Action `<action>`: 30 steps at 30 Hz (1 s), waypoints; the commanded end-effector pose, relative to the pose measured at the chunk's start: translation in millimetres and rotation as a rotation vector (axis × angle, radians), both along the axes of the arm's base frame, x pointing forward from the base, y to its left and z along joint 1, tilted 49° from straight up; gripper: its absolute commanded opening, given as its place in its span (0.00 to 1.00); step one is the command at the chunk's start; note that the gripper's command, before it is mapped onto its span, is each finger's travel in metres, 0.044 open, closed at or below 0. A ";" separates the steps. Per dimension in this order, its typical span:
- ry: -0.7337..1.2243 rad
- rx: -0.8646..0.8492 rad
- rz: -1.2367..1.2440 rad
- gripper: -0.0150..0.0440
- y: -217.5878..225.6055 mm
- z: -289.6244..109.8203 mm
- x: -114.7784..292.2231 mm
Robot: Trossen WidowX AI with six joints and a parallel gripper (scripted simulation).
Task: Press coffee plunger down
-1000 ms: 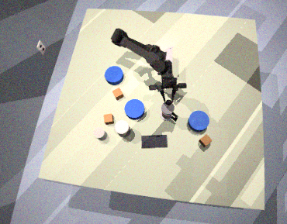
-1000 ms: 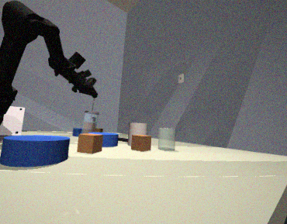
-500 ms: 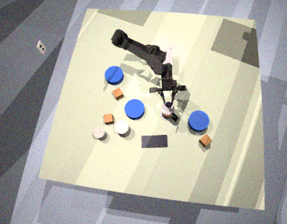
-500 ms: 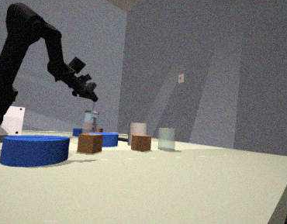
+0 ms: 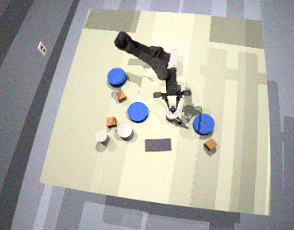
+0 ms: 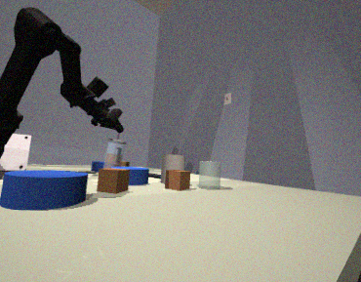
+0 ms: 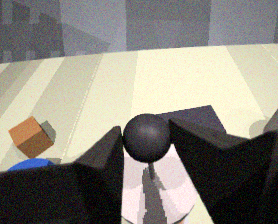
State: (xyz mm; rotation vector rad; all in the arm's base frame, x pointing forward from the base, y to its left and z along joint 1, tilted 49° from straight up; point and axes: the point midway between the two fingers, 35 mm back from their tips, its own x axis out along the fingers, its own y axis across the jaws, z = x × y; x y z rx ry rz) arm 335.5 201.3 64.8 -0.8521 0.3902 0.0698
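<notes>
Closest to where I stand, a big blue disc [image 6: 43, 188] lies flat on the pale surface [image 6: 212, 238], and the press sits well behind it. Just past the disc an orange cube [image 6: 112, 180] rests, with a second cube [image 6: 178, 180] a little further along and a clear glass cup [image 6: 210, 174] beside that one. A beige cylinder [image 6: 173, 163] stands just behind the second cube. Beyond the first cube another blue disc [image 6: 135, 175] lies low, and right behind it stands the press [image 6: 114, 151], upright near the middle of the surface. From above, the press [image 5: 172, 115] lies between two blue discs, with a dark flat rectangle [image 5: 157, 144] nearer the surface's front edge. The dark arm [image 6: 46, 62] reaches down over the press from the left, and the end effector [image 7: 146, 145] pinches the plunger's round black knob [image 7: 146, 137] between its two fingers, the thin rod [image 7: 150, 172] dropping from the knob into the pale lid [image 7: 172, 192] below. Far behind, a small plate [image 6: 227, 99] is fixed to the wall.
</notes>
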 end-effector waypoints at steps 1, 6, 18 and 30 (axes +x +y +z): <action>0.032 -0.054 -0.039 0.46 -16.8 -14.5 1.7; 0.032 -0.053 -0.039 0.46 -16.0 -14.7 2.3; 0.032 -0.053 -0.039 0.46 -14.2 -15.7 2.7; 0.032 -0.053 -0.039 0.46 -12.9 -16.6 2.4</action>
